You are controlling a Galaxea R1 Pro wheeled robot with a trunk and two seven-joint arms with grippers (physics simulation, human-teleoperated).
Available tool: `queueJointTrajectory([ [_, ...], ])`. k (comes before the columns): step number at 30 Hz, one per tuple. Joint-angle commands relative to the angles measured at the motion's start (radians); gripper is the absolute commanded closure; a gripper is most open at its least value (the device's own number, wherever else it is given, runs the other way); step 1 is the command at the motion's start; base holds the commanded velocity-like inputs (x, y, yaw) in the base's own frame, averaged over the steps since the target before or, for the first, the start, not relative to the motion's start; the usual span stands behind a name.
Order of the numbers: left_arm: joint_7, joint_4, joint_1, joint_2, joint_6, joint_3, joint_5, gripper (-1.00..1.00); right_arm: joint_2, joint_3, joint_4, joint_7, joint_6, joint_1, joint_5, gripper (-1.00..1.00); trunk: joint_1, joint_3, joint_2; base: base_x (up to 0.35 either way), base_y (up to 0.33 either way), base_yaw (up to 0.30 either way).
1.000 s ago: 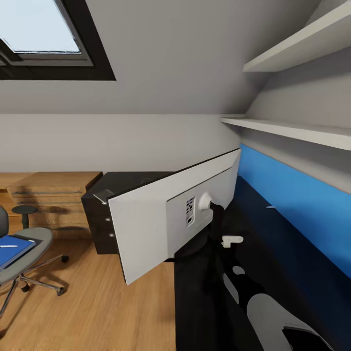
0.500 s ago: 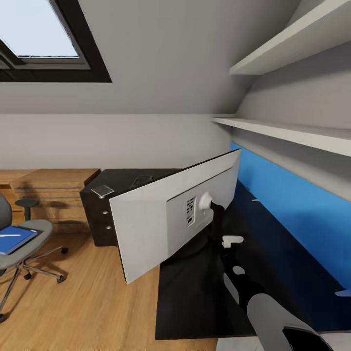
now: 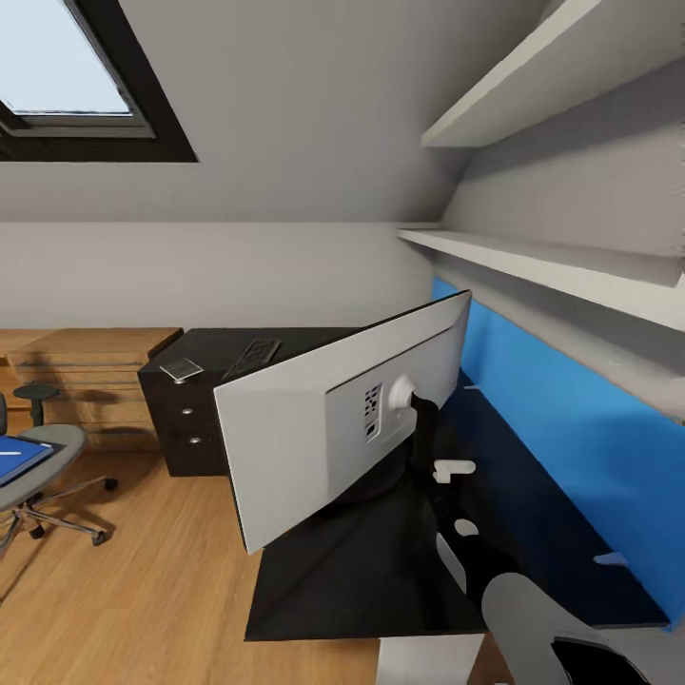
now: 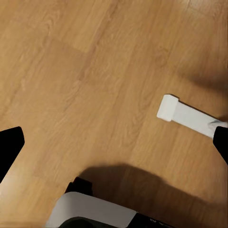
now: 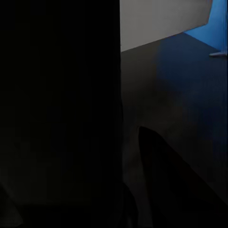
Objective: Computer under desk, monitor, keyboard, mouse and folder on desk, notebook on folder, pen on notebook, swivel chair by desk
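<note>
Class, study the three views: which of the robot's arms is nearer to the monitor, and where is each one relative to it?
The right. The right arm reaches up to the stand behind the monitor, apparently carrying it. The left gripper hangs over bare wooden floor, away from the monitor.

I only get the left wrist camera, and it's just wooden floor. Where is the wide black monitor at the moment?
Observer: In the head view the monitor is tilted over the black L-shaped desk, with its pale grey back toward the camera.
Operator: Is the keyboard on the desk?
Observer: Yes, the slim black keyboard lies at the desk's far end, above the dark drawer unit.
Operator: And the notebook?
Observer: The bright blue notebook lies on the seat of the grey swivel chair, at the head view's left edge.
</note>
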Motion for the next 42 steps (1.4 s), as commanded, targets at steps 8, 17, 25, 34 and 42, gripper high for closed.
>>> queueJointTrajectory([
  [8, -0.001, -0.001, 0.0, 0.003, 0.006, 0.003, 0.008, -1.0, 0.001, -0.001, 0.0, -0.004, -0.003, -0.001, 0.009, 1.0, 0.0, -0.001, -0.001, 0.0, -0.07, 0.0],
  [17, -0.001, -0.001, 0.0, 0.003, 0.007, 0.003, 0.008, -1.0, 0.001, -0.001, 0.001, -0.004, -0.003, -0.001, 0.009, 1.0, 0.0, -0.001, -0.001, 0.0, -0.004, 0.0],
  [25, 0.0, -0.001, 0.0, 0.003, 0.007, 0.003, 0.008, -1.0, 0.001, -0.001, 0.002, -0.004, -0.003, -0.001, 0.009, 1.0, 0.0, -0.001, -0.001, 0.0, 0.0, 0.0],
  [34, -0.001, -0.001, 0.0, 0.003, 0.007, 0.003, 0.008, -1.0, 0.0, -0.001, -0.001, -0.004, -0.003, -0.001, 0.009, 1.0, 0.0, -0.001, -0.001, 0.0, 0.0, 0.0],
  [42, -0.001, -0.001, 0.0, 0.003, 0.007, 0.003, 0.008, -1.0, 0.0, -0.001, 0.0, -0.004, -0.003, -0.001, 0.009, 1.0, 0.0, -0.001, -0.001, 0.002, -0.001, 0.0],
])
